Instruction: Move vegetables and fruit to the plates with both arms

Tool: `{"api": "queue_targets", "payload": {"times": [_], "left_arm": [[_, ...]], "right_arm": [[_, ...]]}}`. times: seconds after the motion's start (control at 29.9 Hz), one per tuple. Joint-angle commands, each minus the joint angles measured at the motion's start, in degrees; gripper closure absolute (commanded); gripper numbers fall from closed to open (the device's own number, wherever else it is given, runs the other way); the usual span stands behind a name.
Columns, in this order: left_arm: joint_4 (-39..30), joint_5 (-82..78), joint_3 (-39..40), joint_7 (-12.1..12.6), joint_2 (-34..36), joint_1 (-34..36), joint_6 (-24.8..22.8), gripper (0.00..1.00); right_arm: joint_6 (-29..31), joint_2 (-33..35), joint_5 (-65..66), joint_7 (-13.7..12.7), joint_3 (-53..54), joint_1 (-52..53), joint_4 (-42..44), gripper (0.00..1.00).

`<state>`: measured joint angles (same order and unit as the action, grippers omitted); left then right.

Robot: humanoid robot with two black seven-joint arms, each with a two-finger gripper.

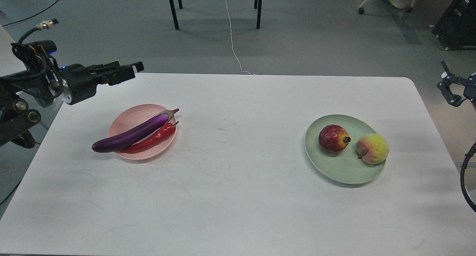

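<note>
The purple eggplant [130,135] lies across the pale pink plate [126,118], its blunt end sticking out over the plate's left rim. The red chili pepper [158,137] lies beside it on the same plate. The dark red pomegranate [333,138] and the yellow-green peach [372,149] sit side by side on the pale green plate [342,174]. My left gripper [130,68] is raised above the table's far left corner, empty, with its fingers apart. My right gripper [449,88] hangs off the table's right edge, open and empty.
The white table [238,181] holds only the two plates. Black chair legs [173,8] and a white cable [232,36] are on the grey floor behind the table. A white chair stands at the far left.
</note>
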<state>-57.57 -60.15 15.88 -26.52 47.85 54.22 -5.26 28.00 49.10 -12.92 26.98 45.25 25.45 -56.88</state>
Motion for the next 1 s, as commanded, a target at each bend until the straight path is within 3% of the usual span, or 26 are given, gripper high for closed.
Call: {"api": "queue_targets", "payload": {"times": [0.0, 0.23, 0.47, 0.6, 0.7, 0.97], "left_arm": [[0.3, 18.1, 3.4, 0.0, -0.4, -0.4, -0.1, 0.02], [3.9, 48.0, 6.5, 0.2, -6.1, -0.4, -5.0, 0.02], [19.9, 64.3, 13.1, 0.7, -18.4, -0.7, -15.6, 0.02], [28.4, 71.4, 17.9, 4.8, -24.3, -1.0, -20.7, 0.02], [30.1, 73.5, 20.8, 7.4, -26.7, -2.5, -21.5, 0.02], [30.3, 73.5, 21.1, 7.1, -28.6, -4.1, -21.6, 0.02]], "right_arm": [[0.0, -0.5, 0.0, 0.0, 2.1, 0.0, 0.2, 0.02], [0.0, -3.5, 0.0, -0.8, 3.5, 4.4, 5.8, 0.02], [0.0, -10.5, -0.1, -1.2, 3.8, 8.1, 8.2, 0.03], [0.0, -15.7, -0.3, -1.8, 4.2, 8.1, 10.0, 0.03], [0.0, -19.3, -1.7, -1.8, 4.7, 7.7, 12.7, 0.02], [0.0, -23.2, -2.5, -1.8, 4.6, 7.6, 17.1, 0.01]]}}
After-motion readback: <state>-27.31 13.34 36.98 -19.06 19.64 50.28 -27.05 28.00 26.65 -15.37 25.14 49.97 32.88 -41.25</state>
